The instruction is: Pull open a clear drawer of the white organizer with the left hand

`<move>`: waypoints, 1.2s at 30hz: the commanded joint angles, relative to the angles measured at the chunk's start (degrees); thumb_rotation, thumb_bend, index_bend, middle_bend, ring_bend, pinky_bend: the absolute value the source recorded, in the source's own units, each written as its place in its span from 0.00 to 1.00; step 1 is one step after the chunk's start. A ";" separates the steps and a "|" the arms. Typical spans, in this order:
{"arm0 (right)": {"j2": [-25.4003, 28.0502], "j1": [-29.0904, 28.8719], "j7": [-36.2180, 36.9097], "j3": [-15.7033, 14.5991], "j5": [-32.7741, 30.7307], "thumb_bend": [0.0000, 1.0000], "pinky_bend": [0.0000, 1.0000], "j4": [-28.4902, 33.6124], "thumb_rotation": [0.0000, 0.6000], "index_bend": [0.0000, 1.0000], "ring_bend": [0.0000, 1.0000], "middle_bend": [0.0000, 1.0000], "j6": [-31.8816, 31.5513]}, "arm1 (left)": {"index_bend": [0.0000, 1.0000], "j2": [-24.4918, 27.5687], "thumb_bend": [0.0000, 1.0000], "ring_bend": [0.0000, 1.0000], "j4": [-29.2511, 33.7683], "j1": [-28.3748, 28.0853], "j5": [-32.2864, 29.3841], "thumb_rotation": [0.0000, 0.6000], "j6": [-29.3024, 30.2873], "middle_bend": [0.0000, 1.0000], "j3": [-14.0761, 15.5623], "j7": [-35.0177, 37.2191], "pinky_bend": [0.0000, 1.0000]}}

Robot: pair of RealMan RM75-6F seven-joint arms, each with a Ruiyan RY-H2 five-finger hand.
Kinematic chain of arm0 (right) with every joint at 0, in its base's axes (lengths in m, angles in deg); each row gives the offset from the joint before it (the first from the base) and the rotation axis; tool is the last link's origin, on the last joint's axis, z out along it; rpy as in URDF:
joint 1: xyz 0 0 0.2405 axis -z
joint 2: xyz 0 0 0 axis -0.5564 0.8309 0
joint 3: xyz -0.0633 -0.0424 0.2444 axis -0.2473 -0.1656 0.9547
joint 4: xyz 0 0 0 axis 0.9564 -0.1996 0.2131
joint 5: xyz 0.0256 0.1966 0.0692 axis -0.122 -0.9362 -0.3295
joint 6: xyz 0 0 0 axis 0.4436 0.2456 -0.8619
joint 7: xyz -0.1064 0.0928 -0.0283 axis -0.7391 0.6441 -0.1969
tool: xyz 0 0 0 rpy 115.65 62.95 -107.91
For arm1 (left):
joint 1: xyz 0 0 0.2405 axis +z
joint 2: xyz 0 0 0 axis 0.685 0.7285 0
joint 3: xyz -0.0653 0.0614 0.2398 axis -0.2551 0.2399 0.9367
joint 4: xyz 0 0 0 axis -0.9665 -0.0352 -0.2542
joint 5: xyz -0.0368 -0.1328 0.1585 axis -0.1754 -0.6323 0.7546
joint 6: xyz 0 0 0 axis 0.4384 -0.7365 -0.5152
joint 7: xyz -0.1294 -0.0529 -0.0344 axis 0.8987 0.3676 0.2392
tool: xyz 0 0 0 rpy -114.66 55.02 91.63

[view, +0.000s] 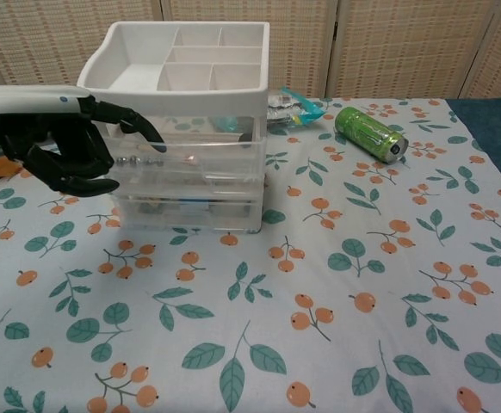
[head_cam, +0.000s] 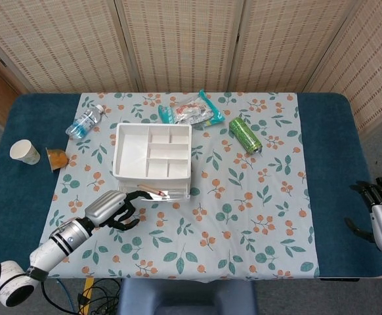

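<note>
The left hand is hooking its curled fingers on the top clear drawer of the white organizer, standing mid-bench, while the right hand is idling loosely open, holding nothing, at the bench's near right edge.

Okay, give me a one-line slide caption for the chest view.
Left hand hooks a finger on the top clear drawer of the white organizer; a green can lies on the floral cloth behind.
</note>
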 commanded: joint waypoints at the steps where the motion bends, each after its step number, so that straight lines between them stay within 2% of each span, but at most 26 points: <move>1: 0.00 -0.02 -0.07 0.01 -0.09 0.24 0.21 0.06 1.00 0.22 0.22 0.19 0.11 | 0.27 1.00 0.39 1.00 0.22 -0.51 1.13 1.00 -0.54 0.88 0.64 1.93 1.00; 14: 0.12 -0.07 -0.83 0.11 -0.08 0.24 0.21 0.76 1.00 0.22 0.22 0.19 0.07 | 0.28 4.34 0.39 1.00 1.08 -1.66 5.63 1.00 -0.34 0.90 3.19 5.90 1.00; 36: 0.10 0.11 -0.69 0.12 -0.03 0.24 0.21 0.79 1.00 0.22 0.22 0.19 -0.16 | 0.31 7.64 0.39 1.00 4.67 -2.39 8.54 1.00 0.17 0.90 6.82 6.07 1.00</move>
